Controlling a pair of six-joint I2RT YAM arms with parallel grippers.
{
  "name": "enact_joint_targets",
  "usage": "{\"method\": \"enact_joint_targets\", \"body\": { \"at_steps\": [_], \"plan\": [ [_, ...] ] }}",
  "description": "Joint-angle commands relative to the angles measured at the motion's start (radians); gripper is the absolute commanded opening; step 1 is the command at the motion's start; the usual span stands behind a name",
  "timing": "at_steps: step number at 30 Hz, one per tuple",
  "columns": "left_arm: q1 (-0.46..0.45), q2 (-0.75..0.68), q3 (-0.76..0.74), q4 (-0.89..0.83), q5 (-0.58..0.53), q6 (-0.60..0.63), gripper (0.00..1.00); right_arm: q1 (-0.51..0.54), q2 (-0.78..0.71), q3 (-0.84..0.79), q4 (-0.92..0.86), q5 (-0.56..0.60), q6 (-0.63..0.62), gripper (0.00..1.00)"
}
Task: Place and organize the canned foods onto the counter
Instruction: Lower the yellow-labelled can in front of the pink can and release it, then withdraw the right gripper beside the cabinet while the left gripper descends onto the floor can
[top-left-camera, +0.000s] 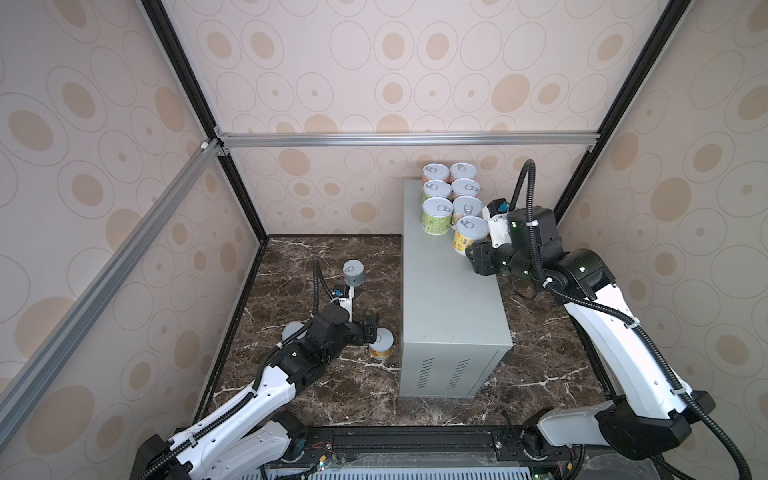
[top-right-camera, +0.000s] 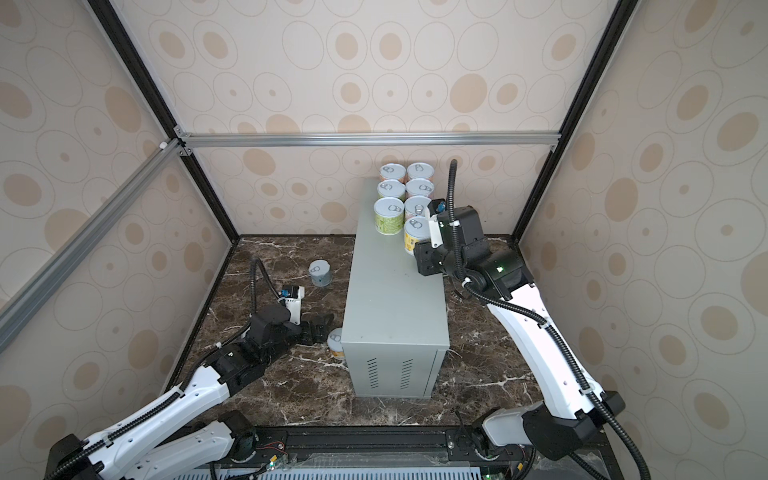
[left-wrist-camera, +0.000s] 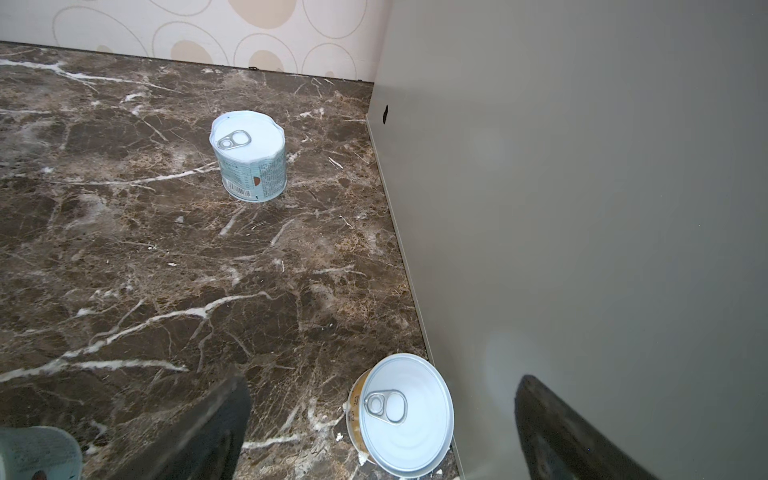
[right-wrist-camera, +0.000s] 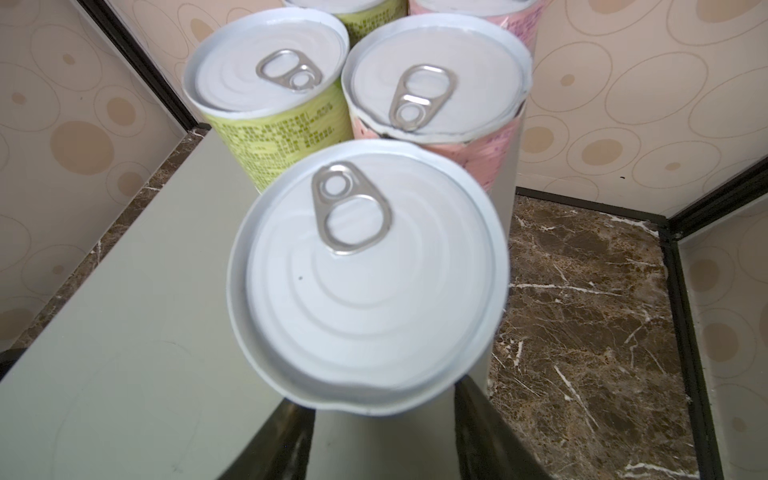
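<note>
Right now my right tool (right-wrist-camera: 378, 397) is letting go of the yellow can (top-left-camera: 469, 235), standing at the 1 o'clock end of the grey worktop (top-left-camera: 449, 299) beside six more cans (top-left-camera: 437, 212). My left tool (left-wrist-camera: 380, 380) gapes wide at 9 o'clock over brown veined marble (top-left-camera: 353, 399), an orange can (top-left-camera: 381, 343) below its fingers (left-wrist-camera: 208, 428), just beside the worktop. A blue can (top-left-camera: 353, 272) stands at 11 o'clock. Oval-print wallpaper (top-left-camera: 415, 62) and metal framing (top-left-camera: 374, 139) enclose everything.

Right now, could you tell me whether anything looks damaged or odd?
The far pale blue can on the marble has a wavy, dented rim; a pink can on the counter has a torn label top.
</note>
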Motion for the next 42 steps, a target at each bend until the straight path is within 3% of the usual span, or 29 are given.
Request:
{"method": "enact_joint_targets", "body": {
  "at_steps": [1, 11, 21, 27, 30, 34, 37, 42],
  "plan": [
    [0.007, -0.017, 0.057, -0.05, -0.011, 0.002, 0.99, 0.006, -0.033, 0.033, -0.02, -0.008, 0.007, 0.59],
    [0.006, -0.033, 0.148, -0.166, -0.021, 0.018, 0.99, 0.004, -0.17, -0.027, -0.048, 0.018, 0.013, 0.72],
    [0.006, -0.06, 0.17, -0.296, -0.022, 0.008, 0.99, 0.005, -0.384, -0.228, -0.064, 0.209, 0.051, 0.86],
    [0.007, -0.068, 0.129, -0.295, 0.02, -0.035, 0.99, -0.004, -0.484, -0.421, -0.03, 0.308, 0.121, 0.99],
    [0.007, -0.058, 0.116, -0.286, 0.038, -0.054, 0.99, -0.041, -0.501, -0.525, -0.003, 0.283, 0.155, 1.0],
    [0.006, -0.034, 0.104, -0.273, 0.058, -0.073, 0.99, -0.187, -0.524, -0.667, 0.069, 0.109, 0.203, 1.0],
    [0.006, -0.005, 0.09, -0.264, 0.064, -0.084, 0.99, -0.258, -0.548, -0.768, 0.138, 0.041, 0.253, 1.0],
    [0.005, 0.038, 0.057, -0.219, 0.073, -0.094, 0.99, -0.29, -0.523, -0.907, 0.237, -0.023, 0.309, 1.0]
  ]
}}
